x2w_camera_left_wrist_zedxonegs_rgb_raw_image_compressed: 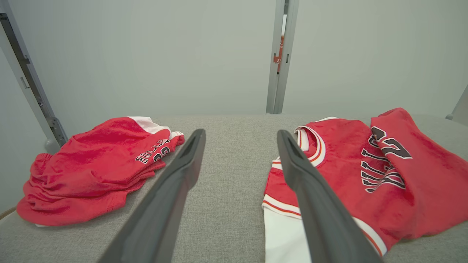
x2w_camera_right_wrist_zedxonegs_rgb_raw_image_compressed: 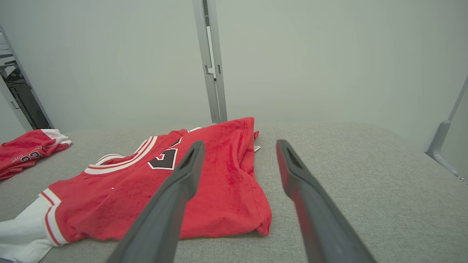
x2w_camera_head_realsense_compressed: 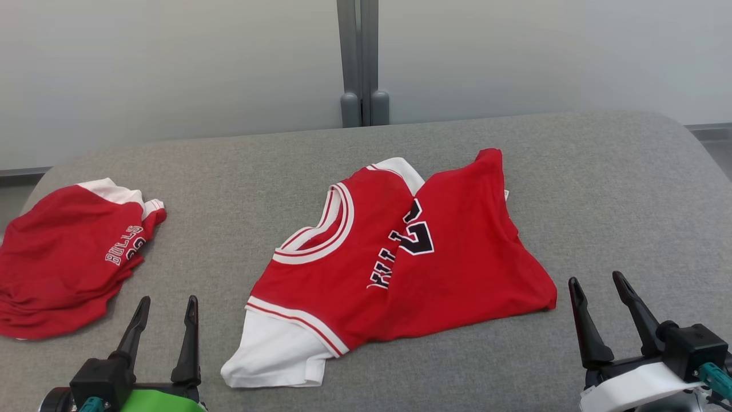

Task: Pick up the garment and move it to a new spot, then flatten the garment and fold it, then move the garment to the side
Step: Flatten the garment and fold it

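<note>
Jersey point(x2w_camera_head_realsense_compressed: 400, 257) crumpled mid-frame on grey pad point(x2w_camera_head_realsense_compressed: 629, 189), long axis lower left to upper right. Left gripper point(x2w_camera_head_realsense_compressed: 169, 300) at lower left and right gripper point(x2w_camera_head_realsense_compressed: 596, 278) at lower right, both splayed, empty. Right nearer: hem corner just left of its tips. White sleeve points toward left gripper.

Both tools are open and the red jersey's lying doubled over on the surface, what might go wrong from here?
The jersey lies doubled over, so a pinch may catch both layers and it won't open flat. The left tool stands between it and the folded pile, so a sweep might knock that pile. The white sleeve could trail and bunch.
</note>
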